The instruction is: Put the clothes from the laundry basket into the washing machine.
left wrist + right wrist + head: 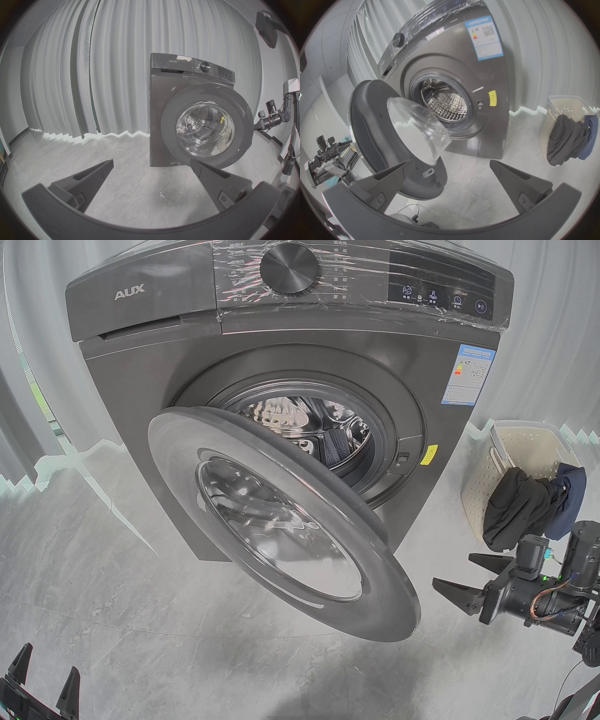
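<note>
A grey front-loading washing machine (156, 384) stands ahead with its round glass door (281, 527) swung wide open. The drum is empty. To the right, a cream laundry basket (531, 449) holds a black garment (515, 505) and a navy one (569, 496) draped over its rim. My right gripper (465, 577) hovers open and empty just in front of the basket, right of the door. My left gripper (44, 674) is open and empty low at the near left, far from the machine (168, 109).
Pale curtains (93, 78) hang behind and beside the machine. The marble floor (125, 590) left of the door is bare. The open door (393, 140) juts out between both arms. Another device (325, 156) stands far off in the right wrist view.
</note>
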Controlling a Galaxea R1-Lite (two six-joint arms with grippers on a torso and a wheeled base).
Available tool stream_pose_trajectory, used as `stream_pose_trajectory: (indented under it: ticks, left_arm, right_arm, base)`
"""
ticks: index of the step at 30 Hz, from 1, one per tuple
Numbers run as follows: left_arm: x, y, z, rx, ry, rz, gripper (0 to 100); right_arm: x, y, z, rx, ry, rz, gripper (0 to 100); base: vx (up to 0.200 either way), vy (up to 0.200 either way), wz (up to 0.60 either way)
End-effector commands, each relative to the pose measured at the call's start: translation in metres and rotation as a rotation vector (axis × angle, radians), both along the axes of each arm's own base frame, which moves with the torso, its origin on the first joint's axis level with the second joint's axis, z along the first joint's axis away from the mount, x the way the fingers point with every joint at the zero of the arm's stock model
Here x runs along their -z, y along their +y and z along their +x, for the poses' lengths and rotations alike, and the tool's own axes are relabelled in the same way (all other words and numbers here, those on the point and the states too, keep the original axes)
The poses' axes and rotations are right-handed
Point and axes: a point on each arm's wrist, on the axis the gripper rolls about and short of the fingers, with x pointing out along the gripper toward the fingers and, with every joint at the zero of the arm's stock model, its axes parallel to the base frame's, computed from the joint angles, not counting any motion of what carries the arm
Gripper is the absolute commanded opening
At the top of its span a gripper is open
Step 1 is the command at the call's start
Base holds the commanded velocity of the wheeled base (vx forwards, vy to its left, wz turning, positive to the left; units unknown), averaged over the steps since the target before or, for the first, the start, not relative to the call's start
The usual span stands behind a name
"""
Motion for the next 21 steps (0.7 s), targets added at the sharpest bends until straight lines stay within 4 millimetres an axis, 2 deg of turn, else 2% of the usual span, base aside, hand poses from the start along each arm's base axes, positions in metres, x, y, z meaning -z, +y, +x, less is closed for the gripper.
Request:
stream_pose_trajectory:
  ticks: [1, 5, 10, 13, 17, 21]
  left_arm:
    - [0.005, 0.0, 0.0, -0.001, 0.001, 0.0, 100]
    - [0.005, 0.0, 0.0, 0.001, 0.001, 0.0, 100]
    - [0.005, 0.0, 0.0, 0.001, 0.001, 0.0, 100]
    - [0.005, 0.0, 0.0, 0.001, 0.001, -0.002, 100]
    - [0.005, 0.0, 0.0, 0.001, 0.0, 0.0, 100]
    - [0.005, 0.0, 0.0, -0.001, 0.001, 0.0, 100]
  right_arm:
    - [0.016, 0.028, 0.016, -0.072, 0.069, -0.037, 100]
    - [0.019, 0.042, 0.012, -0.128, 0.079, -0.049, 100]
    - [0.021, 0.064, -0.007, -0.257, 0.076, -0.041, 100]
    - [0.021, 0.069, -0.011, -0.285, 0.063, -0.03, 100]
    - [0.017, 0.07, 0.0, -0.247, 0.035, -0.004, 100]
    - [0.016, 0.067, 0.035, -0.054, 0.016, -0.001, 100]
  base:
    - [0.0, 0.0, 0.0]
    - [0.0, 0.0, 0.0]
    - [0.0, 0.0, 0.0]
    - [0.0, 0.0, 0.0]
    - [0.0, 0.0, 0.0]
    - [0.0, 0.0, 0.0]
